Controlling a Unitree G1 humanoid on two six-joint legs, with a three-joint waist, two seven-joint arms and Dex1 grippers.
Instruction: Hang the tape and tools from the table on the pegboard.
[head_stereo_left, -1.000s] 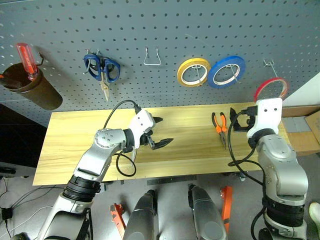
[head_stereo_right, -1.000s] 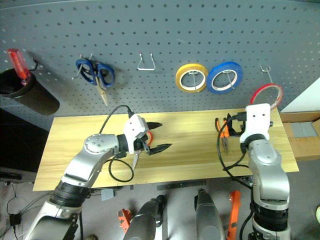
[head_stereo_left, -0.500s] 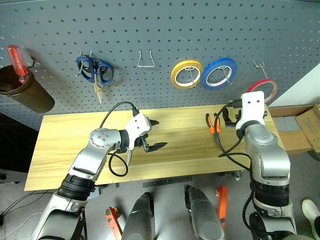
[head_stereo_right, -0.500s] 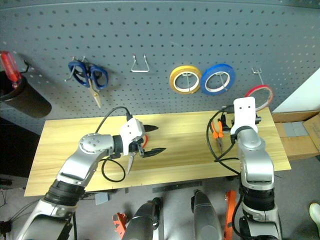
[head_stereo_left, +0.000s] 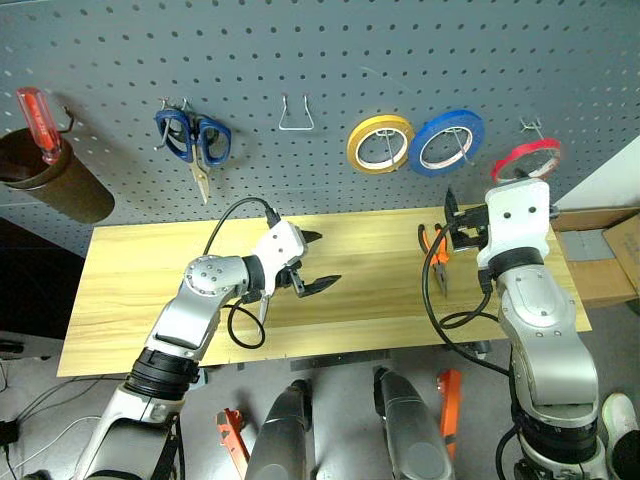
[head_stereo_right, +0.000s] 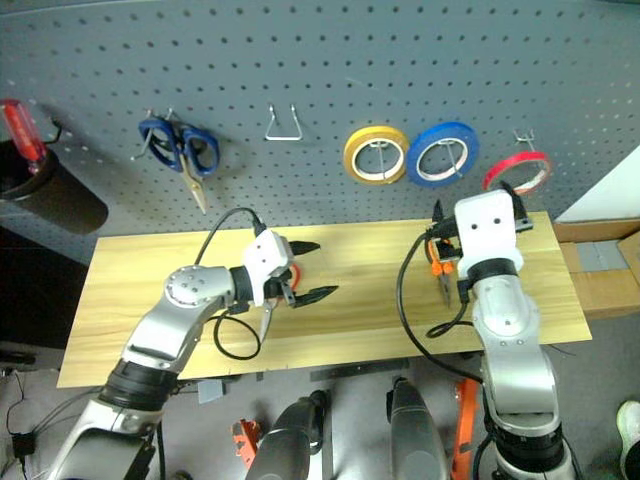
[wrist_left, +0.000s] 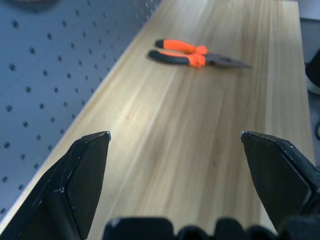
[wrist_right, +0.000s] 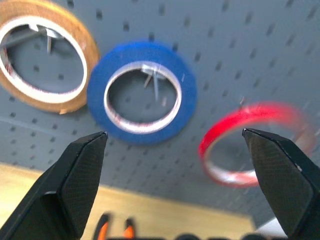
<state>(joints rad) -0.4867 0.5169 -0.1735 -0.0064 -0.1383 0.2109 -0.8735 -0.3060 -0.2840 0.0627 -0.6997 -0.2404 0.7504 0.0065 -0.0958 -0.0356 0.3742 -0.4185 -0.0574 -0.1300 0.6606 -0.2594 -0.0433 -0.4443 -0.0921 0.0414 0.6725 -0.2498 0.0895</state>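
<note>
You are looking down on a long bench of pale yellowish wood planks (head_stereo_left: 150, 270) standing against a large dark grey pegboard with rows of small holes (head_stereo_left: 330, 50). On the board hang blue-looped scissors (head_stereo_left: 195, 140), a bare wire hook (head_stereo_left: 296, 115), a thick yellow roll of tape (head_stereo_left: 380, 143), a thick blue roll of tape (head_stereo_left: 447, 141), and, nearest the bench's right end, the thin red ring of tape (head_stereo_left: 526, 158), already on its peg (blurred in the right wrist view). A clear red screwdriver (head_stereo_left: 36, 112) stands in a dark brown cup (head_stereo_left: 55, 185) at the board's left side.

The small pliers with orange-and-black arms (head_stereo_left: 435, 252) lie near the bench's right end, by the back edge.

Your left gripper (head_stereo_left: 314, 262) hovers over the bench's middle, fingers spread wide, holding nothing. Your right gripper (wrist_right: 175, 150) is raised before the board near the blue roll and red ring, fingers equally spread, empty and touching neither.
</note>
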